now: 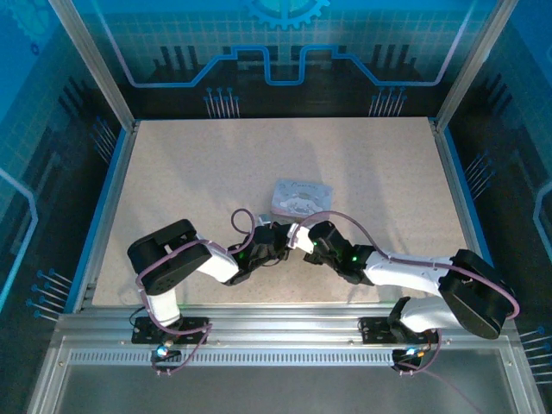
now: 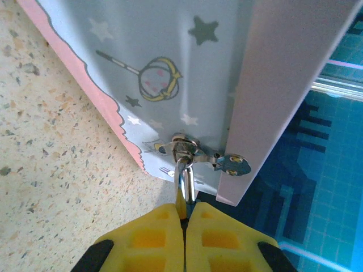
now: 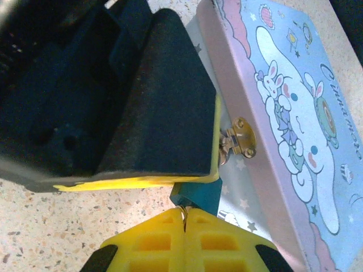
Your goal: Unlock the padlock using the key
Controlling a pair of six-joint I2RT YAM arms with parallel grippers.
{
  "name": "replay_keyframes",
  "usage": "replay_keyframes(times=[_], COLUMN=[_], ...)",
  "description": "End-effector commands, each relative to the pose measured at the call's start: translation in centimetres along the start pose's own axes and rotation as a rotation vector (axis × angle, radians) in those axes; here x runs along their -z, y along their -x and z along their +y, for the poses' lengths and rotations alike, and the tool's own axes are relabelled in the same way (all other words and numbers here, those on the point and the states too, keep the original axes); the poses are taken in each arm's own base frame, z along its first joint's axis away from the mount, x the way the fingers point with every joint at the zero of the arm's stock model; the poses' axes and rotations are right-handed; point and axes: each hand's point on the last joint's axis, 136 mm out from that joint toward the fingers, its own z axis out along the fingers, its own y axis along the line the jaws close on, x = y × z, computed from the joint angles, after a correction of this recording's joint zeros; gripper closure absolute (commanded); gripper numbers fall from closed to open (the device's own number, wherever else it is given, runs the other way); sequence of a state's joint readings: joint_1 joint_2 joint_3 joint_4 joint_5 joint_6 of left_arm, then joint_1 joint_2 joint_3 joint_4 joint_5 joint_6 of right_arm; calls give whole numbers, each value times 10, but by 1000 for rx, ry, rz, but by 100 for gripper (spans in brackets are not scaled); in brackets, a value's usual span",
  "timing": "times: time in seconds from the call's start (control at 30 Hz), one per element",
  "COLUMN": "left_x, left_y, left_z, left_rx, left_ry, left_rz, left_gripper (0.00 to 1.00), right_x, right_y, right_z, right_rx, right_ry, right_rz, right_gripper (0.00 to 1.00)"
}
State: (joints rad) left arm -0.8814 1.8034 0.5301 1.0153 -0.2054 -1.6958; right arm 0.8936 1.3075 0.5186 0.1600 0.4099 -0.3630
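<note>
We find one piece of writing: a line of dark cursive lettering (image 3: 342,107) on the lid of the pastel tin (image 3: 334,192), running along its far edge beside the white cartoon character (image 3: 283,73) in the right wrist view. It opens with a large "C". The letters after it are too small and slanted for us to read with certainty. On the tin's side wall (image 2: 170,34), in the left wrist view, we see printed stars (image 2: 203,29) and a wand (image 2: 147,76) topped by a crescent. The blue back wall (image 1: 388,52) carries a gear emblem (image 1: 285,10).
</note>
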Motion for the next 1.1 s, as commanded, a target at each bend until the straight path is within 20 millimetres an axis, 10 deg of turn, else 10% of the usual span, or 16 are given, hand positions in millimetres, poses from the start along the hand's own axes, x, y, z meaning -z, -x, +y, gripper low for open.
replay_keyframes(times=[0.0, 0.57, 1.07], left_x=[2, 27, 76], left_y=[-3, 14, 76], left_z=[-10, -2, -13], left_rx=[-16, -173, -467], left_ry=[-29, 49, 286], left_rz=[14, -28, -71], left_gripper=[96, 50, 21], right_x=[8, 2, 14], right_y=[44, 17, -23], right_z=[-7, 5, 9], right_rx=[-178, -631, -1071], right_ry=[30, 144, 276], right_rz=[-130, -178, -137], right_gripper=[100, 100, 100])
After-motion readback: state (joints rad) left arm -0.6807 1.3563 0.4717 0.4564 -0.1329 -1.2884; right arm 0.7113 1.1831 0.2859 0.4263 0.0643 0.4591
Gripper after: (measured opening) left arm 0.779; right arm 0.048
